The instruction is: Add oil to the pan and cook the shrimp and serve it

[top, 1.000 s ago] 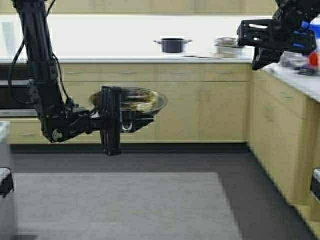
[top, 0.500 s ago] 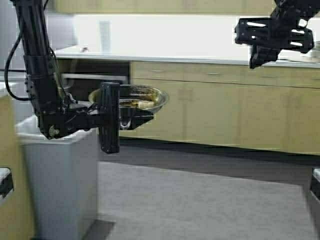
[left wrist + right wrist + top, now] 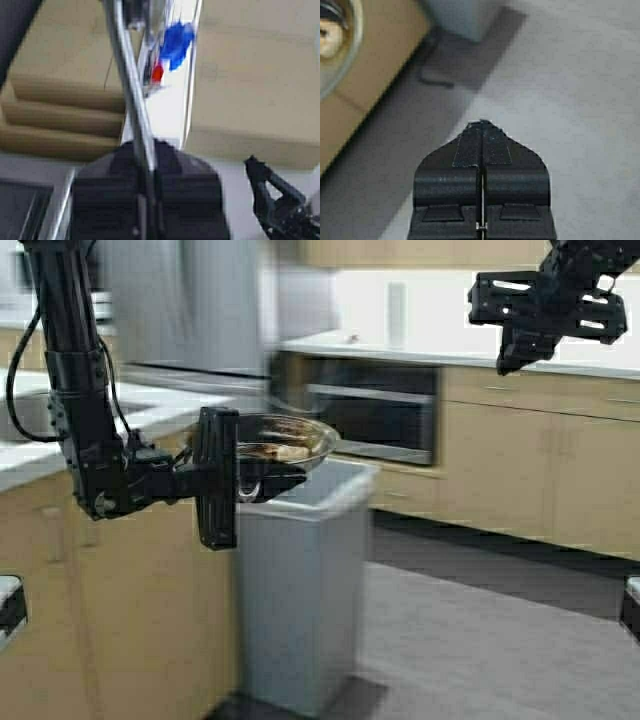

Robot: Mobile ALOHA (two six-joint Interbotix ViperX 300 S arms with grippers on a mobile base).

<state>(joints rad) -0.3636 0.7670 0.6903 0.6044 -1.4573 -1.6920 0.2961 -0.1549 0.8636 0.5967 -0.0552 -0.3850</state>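
While the left gripper [image 3: 243,476] grips the pan [image 3: 262,443] by its handle, pan is carried in mid-air
Jaws clamped on the short steel handle, pan bowl just beyond them, level; shrimp [image 3: 290,451] lies inside on the dark bottom. Right gripper [image 3: 481,131] raised high, well apart, jaws pressed together with nothing between. Grey bin [image 3: 300,580] below the pan, wooden cabinet [image 3: 110,610] beside it
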